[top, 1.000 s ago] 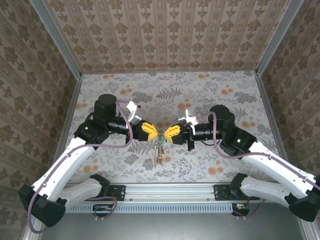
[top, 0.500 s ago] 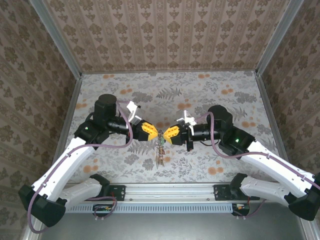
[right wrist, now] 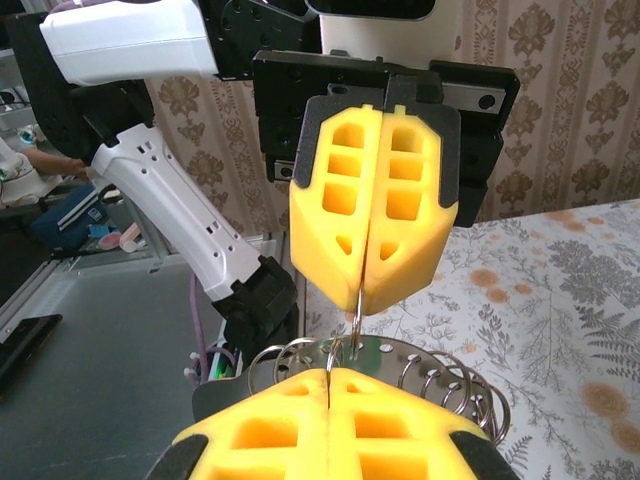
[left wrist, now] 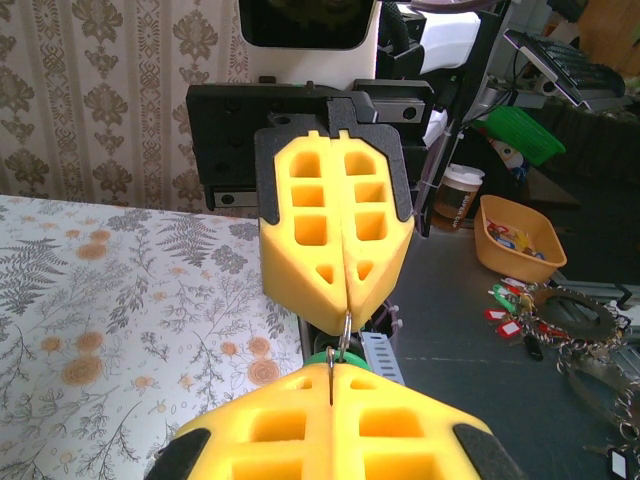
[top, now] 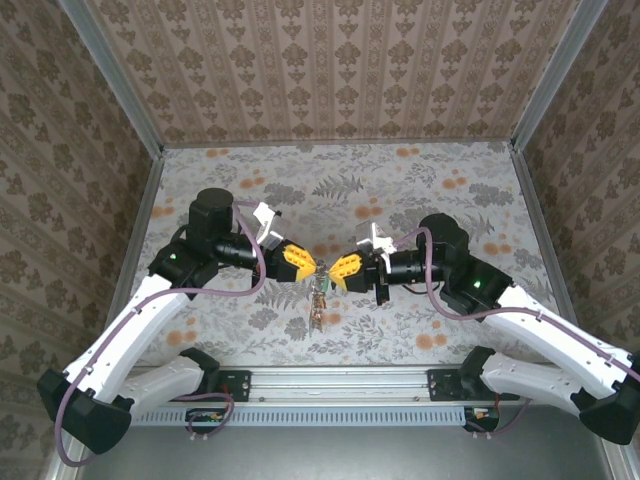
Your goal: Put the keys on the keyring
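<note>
So both arms are nose to nose over the table (top: 420,190), about midway left to right and a bit toward the near edge. The left gripper (top: 310,265) points in from the left and the right gripper (top: 335,271) from the right, with their yellow tips almost touching. The left one is pressed fully together, the right one has just a sliver of a gap between the pads.

What they're pinching is a thin ring each. From the left wrist view, a thin bit of wire comes out of each one's tip and the two meet side by side, and it's the same story from the right wrist. A green key head (left wrist: 322,355) peeks out just under those wires, right beside the left tips, but I can't tell if it's threaded on or just dangling there. The rest of the bunch (top: 319,300) hangs below the meeting point, and the right wrist view shows a row of small split rings (right wrist: 440,385) underneath.

The bit that matters, I reckon: the short exposed wires meet on the left-right line between the two tips, so neither arm is nearer. Any key has to slide along that line, and there's barely any free wire. My guess is one side needs to let go or back off sideways to make room. If both tug, those thin wires could twist or slip out.
</note>
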